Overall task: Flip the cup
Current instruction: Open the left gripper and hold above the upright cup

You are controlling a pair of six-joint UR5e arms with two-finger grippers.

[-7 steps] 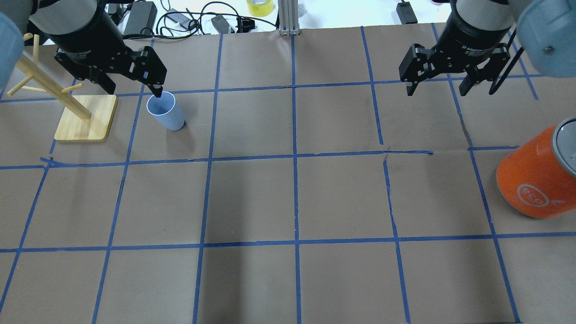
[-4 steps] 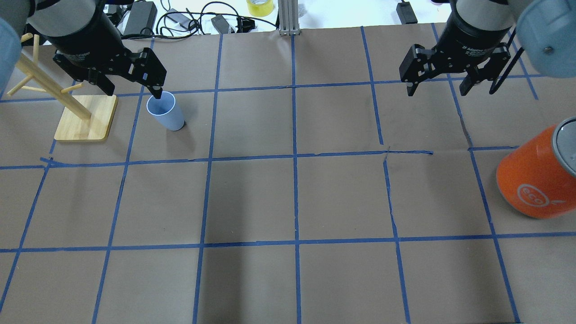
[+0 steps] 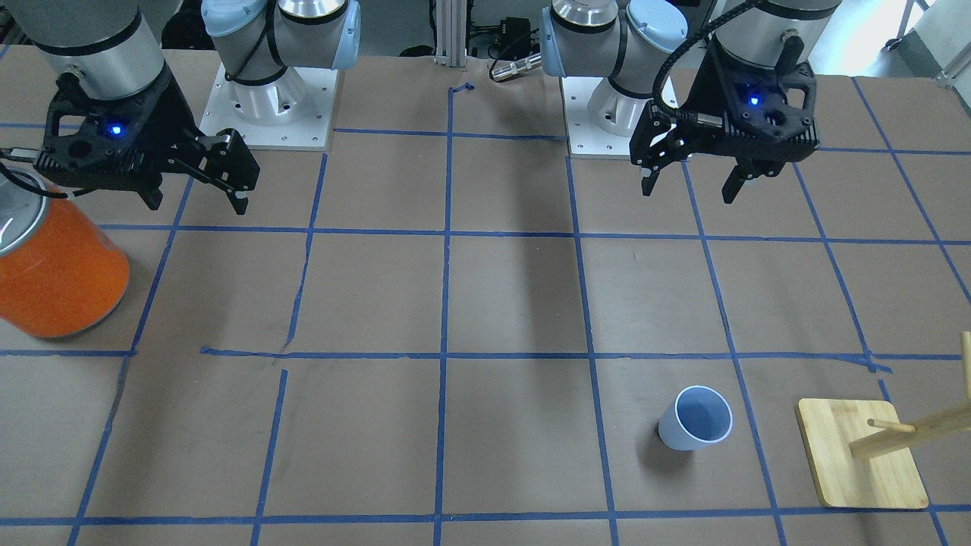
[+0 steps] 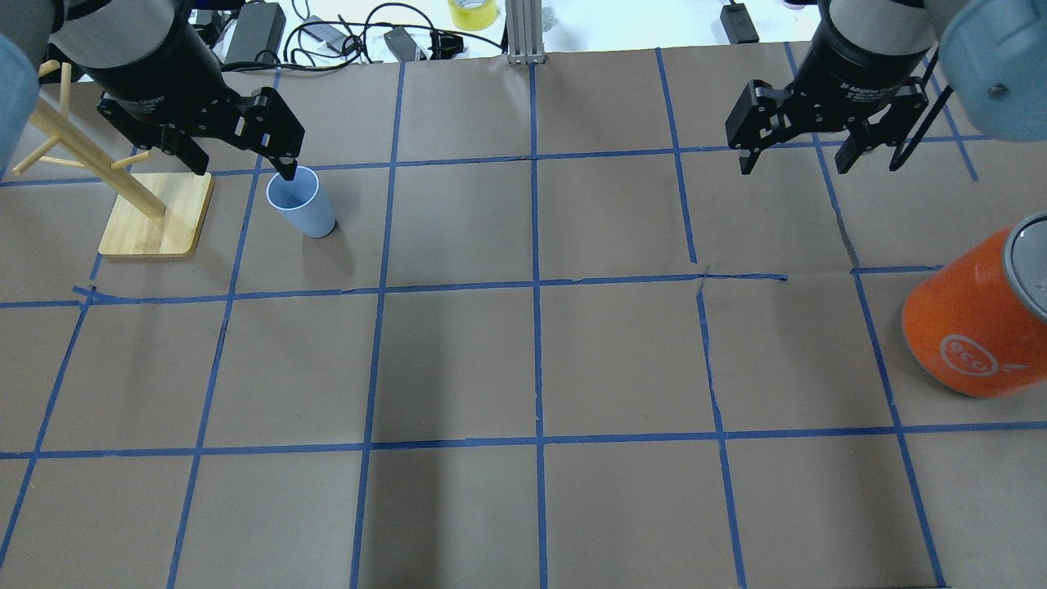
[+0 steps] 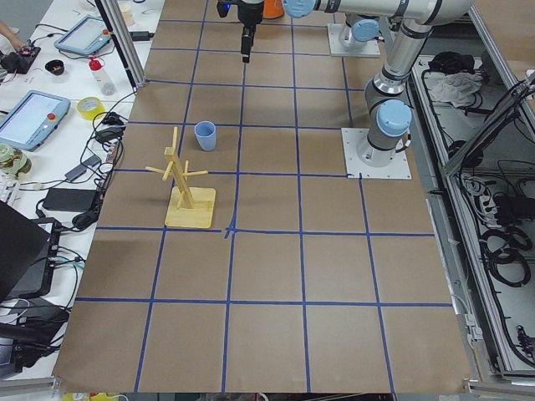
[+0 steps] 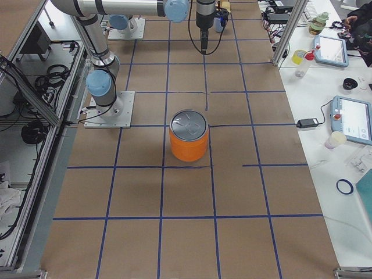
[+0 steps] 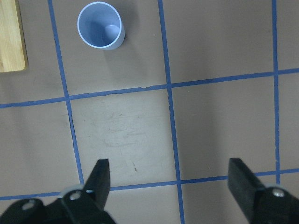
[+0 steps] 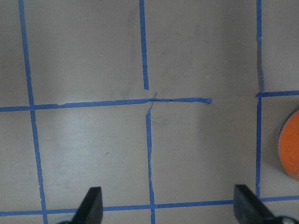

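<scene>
Cup (image 7: 99, 31) upright, mouth up, long axis vertical, on the brown-paper table (image 4: 622, 360); from the wrist it sits at 11 o'clock of the left gripper (image 7: 168, 170), which hangs above it, jaws wide apart and empty. Wooden rack (image 4: 155, 214) just beside cup at 9 o'clock in the overhead view, so room looks tight there, open toward 3 and 6. Right gripper (image 4: 793, 164), also spread and empty, well apart at 3 o'clock, orange can (image 4: 973, 327) beyond; left arm judged nearer
</scene>
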